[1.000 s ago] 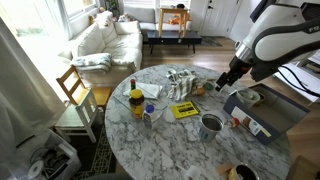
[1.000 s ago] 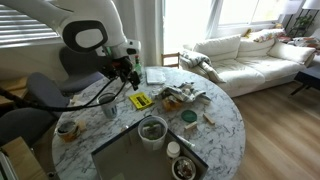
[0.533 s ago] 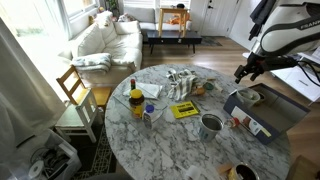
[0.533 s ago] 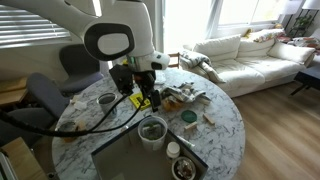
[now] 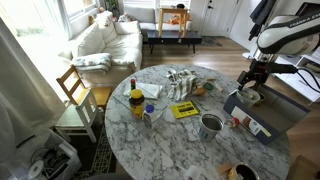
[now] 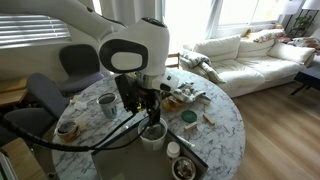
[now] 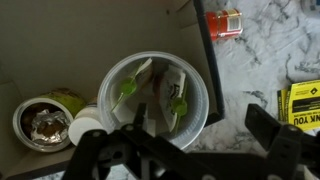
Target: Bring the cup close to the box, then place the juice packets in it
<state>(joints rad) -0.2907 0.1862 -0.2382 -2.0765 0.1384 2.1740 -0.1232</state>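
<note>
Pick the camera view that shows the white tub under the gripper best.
The wrist view: the white tub is seen from above, packets inside. The first exterior view shows it only as a small white shape below the gripper.

This is a home living room. A white cushioned sofa [image 5: 105, 42] stands by bright windows [image 6: 240, 12] in both exterior views, on a hardwood floor [image 6: 285, 130]. A round white marble dining table [image 5: 165, 130] is crowded with household clutter, with a light wooden chair [image 5: 75, 88] beside it and a low dark coffee table [image 5: 170, 38] behind.
</note>
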